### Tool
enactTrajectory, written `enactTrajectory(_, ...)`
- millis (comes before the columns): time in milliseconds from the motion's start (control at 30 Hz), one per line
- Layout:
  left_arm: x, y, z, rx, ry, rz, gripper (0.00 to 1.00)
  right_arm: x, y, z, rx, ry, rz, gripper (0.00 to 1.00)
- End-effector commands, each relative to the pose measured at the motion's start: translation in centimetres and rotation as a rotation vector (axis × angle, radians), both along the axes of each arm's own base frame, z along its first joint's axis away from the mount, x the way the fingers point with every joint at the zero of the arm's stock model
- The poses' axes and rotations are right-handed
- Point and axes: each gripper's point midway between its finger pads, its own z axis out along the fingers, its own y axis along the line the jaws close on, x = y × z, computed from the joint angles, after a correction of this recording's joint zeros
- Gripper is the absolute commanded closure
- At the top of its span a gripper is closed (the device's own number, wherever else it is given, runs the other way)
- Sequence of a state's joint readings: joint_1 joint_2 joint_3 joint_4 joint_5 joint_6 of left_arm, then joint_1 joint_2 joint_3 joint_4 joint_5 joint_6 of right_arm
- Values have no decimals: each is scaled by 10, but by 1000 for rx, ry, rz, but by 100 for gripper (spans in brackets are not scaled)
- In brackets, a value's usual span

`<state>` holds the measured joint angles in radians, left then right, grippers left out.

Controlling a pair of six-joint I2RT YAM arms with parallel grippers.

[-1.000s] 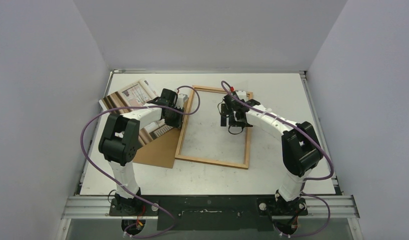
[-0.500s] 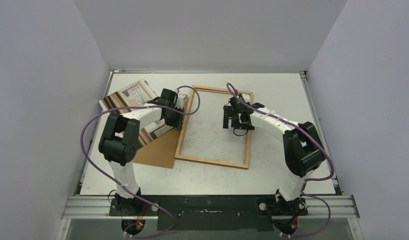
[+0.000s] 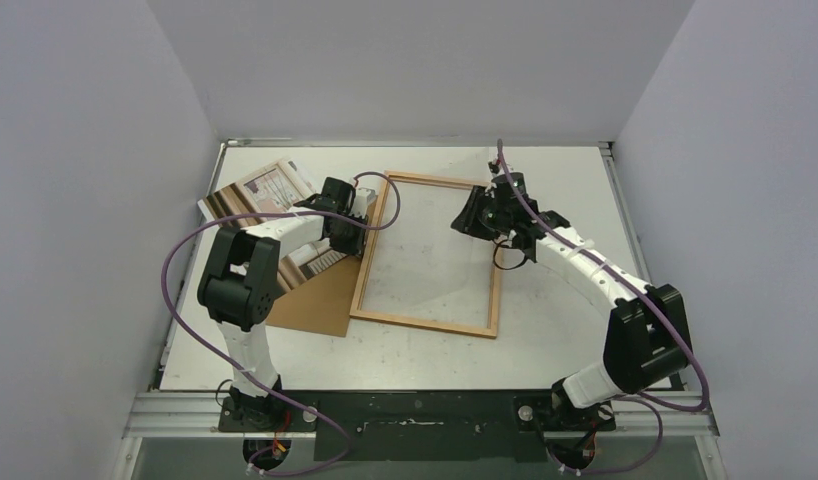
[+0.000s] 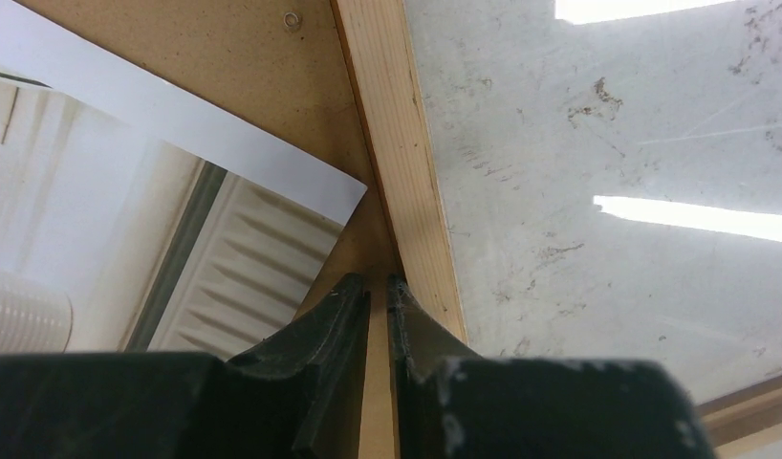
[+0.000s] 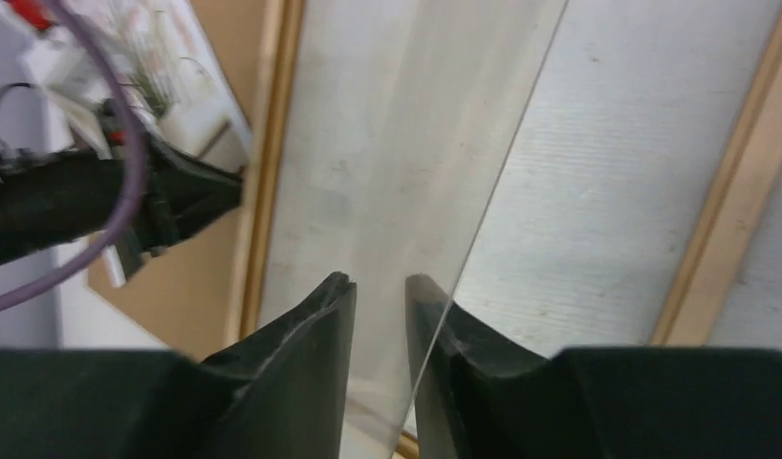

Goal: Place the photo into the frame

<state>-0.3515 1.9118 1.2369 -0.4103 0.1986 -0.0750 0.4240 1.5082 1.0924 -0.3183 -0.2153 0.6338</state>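
Note:
The orange-brown frame [image 3: 425, 322] lies flat mid-table. My left gripper [image 3: 360, 228] is nearly shut just outside its left rail [image 4: 397, 143], fingertips [image 4: 354, 292] at the rail's outer edge. The photo [image 3: 260, 193] lies at the far left on a brown backing board [image 3: 320, 295], partly under the left arm; its white-bordered corner [image 4: 301, 177] nearly touches the rail. My right gripper [image 3: 468, 220] sits over the far right part of the frame's opening. Its jaws [image 5: 380, 279] stand close together, with the edge of a clear pane [image 5: 483, 191] running between them.
White walls close the table in on the left, back and right. The right rail [image 5: 741, 191] and bare table show beyond the pane's edge. The left gripper [image 5: 201, 196] and its purple cable [image 5: 129, 124] show across the frame in the right wrist view.
The right arm has swung out to the right and its gripper has shifted toward the frame's far right corner, with the jaws closing from wide open. The left arm has not moved.

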Motion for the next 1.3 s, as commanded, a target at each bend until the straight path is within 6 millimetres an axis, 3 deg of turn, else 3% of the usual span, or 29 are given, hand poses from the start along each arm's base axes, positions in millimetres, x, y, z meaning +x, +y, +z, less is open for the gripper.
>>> enactTrajectory(0, -15, -7, -16, -16, 76, -15, 88, 8, 24, 58, 179, -130, 40, 86)
enactTrajectory(67, -15, -6, -16, -16, 74, -14, 88, 9, 24, 66, 181, -138, 38, 94)
enactTrajectory(300, -14, -6, -15, -36, 86, 3, 89, 4, 26, 91, 218, -190, 46, 94)
enactTrajectory(833, -14, -4, -13, -53, 90, 15, 90, 7, 33, 102, 357, -186, 5, 94)
enactTrajectory(1000, -13, -5, -12, -56, 90, 14, 91, 7, 30, 99, 383, -179, -24, 94)
enactTrajectory(1267, -13, -5, -12, -58, 88, 14, 91, 8, 26, 70, 425, -122, -95, 95)
